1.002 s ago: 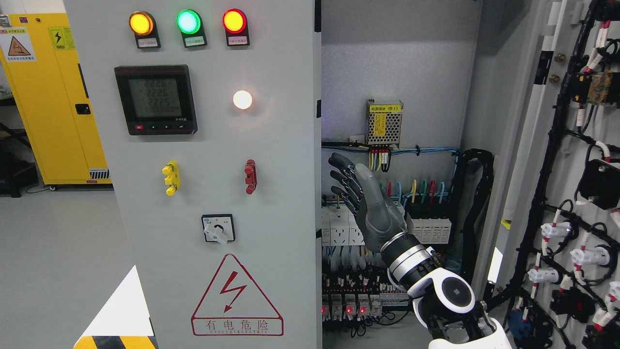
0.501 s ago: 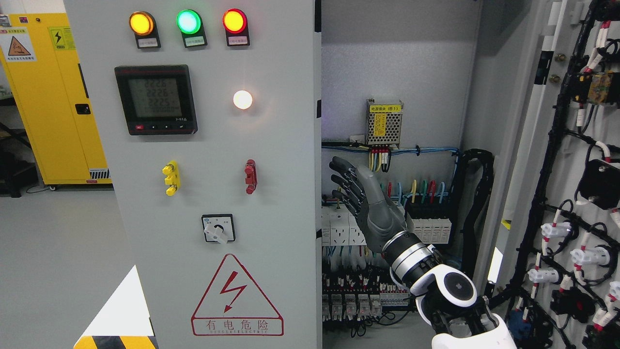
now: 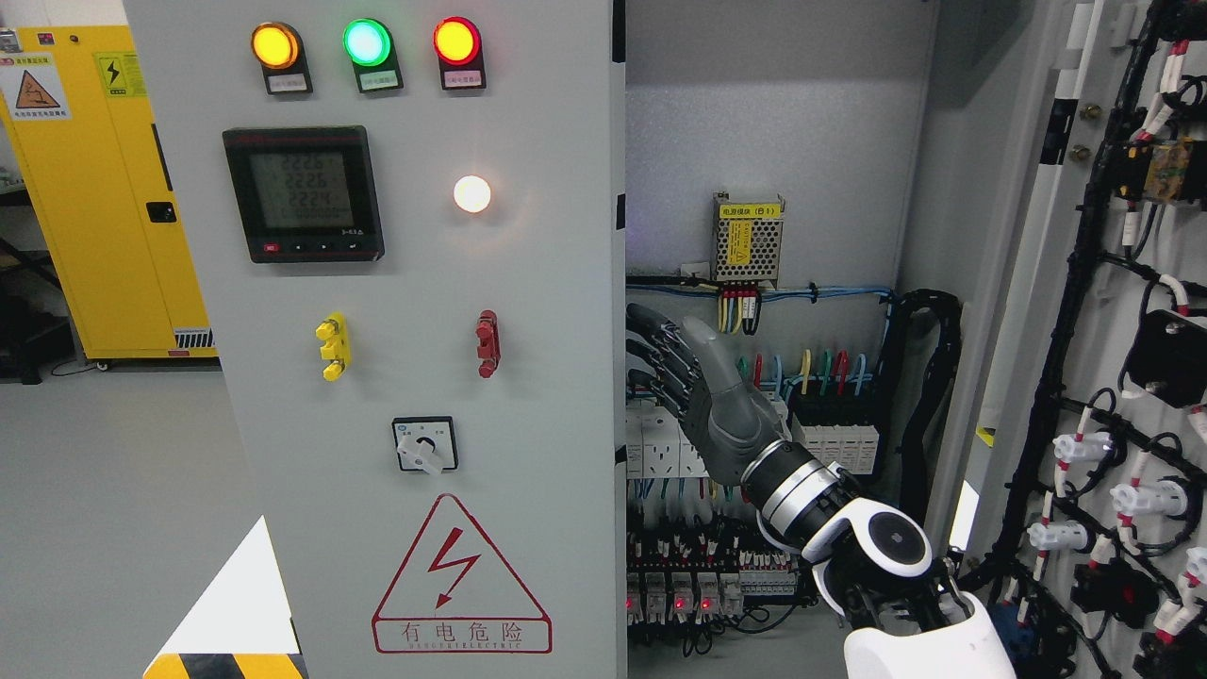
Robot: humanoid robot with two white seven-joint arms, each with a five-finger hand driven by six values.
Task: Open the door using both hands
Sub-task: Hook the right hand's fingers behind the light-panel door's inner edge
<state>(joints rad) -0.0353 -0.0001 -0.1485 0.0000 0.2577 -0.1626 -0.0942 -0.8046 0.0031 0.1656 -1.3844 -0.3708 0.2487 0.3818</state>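
Left door (image 3: pixel 396 377) shut; right hand (image 3: pixel 702 396) just beside its edge, before wiring (image 3: pixel 801 377); right door (image 3: pixel 1113 377) open.

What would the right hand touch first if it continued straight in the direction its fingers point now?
Probably the right edge of the left door. The right hand points up and to the left, and its fingertips are almost at that edge. Depth is unclear, so it might pass behind.

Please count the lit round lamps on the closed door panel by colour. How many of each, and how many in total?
Amber lamp: 1
Green lamp: 1
Red lamp: 1
White lamp: 1
Total: 4
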